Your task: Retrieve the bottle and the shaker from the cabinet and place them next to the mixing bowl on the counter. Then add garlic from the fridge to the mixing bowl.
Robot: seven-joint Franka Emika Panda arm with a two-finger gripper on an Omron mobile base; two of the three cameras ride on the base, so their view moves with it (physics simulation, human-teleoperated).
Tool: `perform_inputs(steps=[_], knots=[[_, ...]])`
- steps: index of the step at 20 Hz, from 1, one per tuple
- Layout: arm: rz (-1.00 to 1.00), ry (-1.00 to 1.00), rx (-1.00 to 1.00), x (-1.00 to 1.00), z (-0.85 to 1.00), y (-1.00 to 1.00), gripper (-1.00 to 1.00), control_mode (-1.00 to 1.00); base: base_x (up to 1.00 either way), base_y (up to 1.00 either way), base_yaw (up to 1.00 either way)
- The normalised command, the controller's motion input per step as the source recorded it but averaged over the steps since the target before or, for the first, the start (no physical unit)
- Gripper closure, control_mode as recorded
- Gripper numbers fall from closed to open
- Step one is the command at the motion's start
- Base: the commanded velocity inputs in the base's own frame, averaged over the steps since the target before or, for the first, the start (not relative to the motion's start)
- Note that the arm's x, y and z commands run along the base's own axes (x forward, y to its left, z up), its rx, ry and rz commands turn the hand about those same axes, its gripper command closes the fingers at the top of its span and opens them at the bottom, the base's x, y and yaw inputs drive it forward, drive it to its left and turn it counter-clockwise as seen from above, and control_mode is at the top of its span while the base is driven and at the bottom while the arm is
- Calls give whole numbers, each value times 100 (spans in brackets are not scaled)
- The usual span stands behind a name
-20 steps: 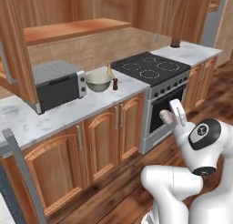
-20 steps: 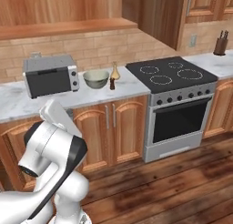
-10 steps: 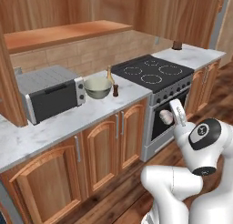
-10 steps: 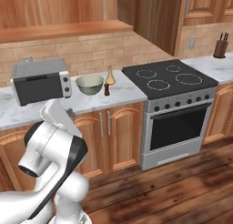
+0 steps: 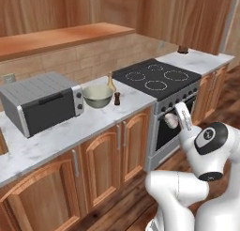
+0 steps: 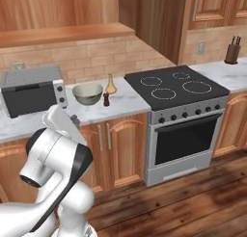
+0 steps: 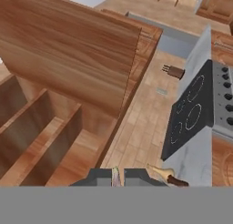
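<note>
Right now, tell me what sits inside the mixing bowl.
The mixing bowl shows a bare pale interior; no garlic visible. Its near rim hides part of the bottom. The bottle and shaker stand beside it.

Closed hand (image 7: 117, 176), bottle (image 7: 159, 171) beside shaker (image 7: 176, 181), stove (image 7: 193, 111).

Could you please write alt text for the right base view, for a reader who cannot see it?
A mixing bowl, a bottle and a small dark shaker stand together on a marble counter, between a toaster oven and a black stove. The robot's white arm rises at lower left.
</note>
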Motion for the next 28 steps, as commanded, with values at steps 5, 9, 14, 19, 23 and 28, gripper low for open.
perform_inputs(steps=[5,9,14,19,23,28], knots=[[0,0,0,0,0,0,100,100,57,-3,0],[0,0,0,0,0,0,100,100,55,-1,0],[0,0,0,0,0,0,100,100,55,-6,0],[0,0,0,0,0,0,100,100,54,-13,0],[0,0,0,0,0,0,100,100,50,-11,0],[0,0,0,0,0,0,100,100,49,-1,0]])
